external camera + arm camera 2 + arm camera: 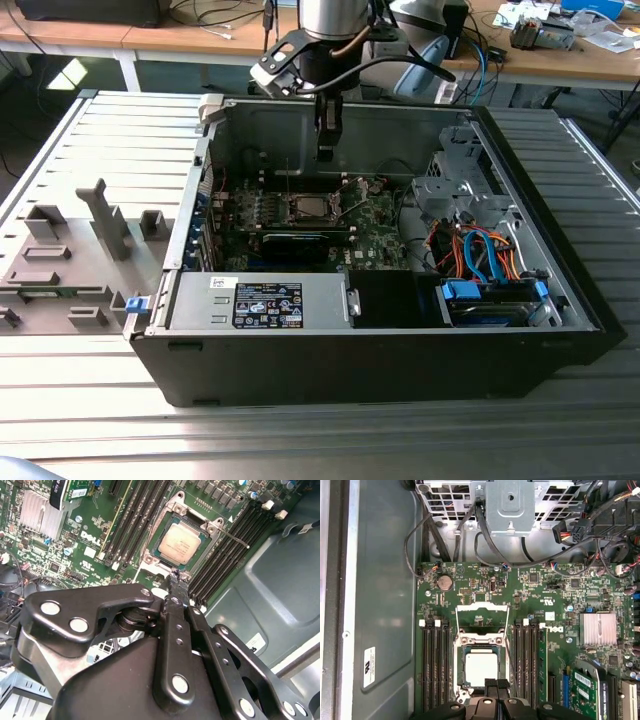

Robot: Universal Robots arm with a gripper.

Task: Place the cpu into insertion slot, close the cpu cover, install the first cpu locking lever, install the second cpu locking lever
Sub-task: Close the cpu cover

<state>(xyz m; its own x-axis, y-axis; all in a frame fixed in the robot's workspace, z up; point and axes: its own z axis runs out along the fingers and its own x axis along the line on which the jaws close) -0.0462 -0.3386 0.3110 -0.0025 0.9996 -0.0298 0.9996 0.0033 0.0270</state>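
The cpu (481, 667) sat in the insertion slot (480, 641), with the cpu cover (482, 608) flipped open beyond it. The tool (496, 682) hovered well above the chip, fingers together.

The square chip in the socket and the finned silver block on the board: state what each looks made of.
The small flat square silvery-grey cpu: top looks like matte metal, with a dull even sheen. The finned silver block: probably bare aluminium, judging by pale bright parallel ribs; the exact metal is open.
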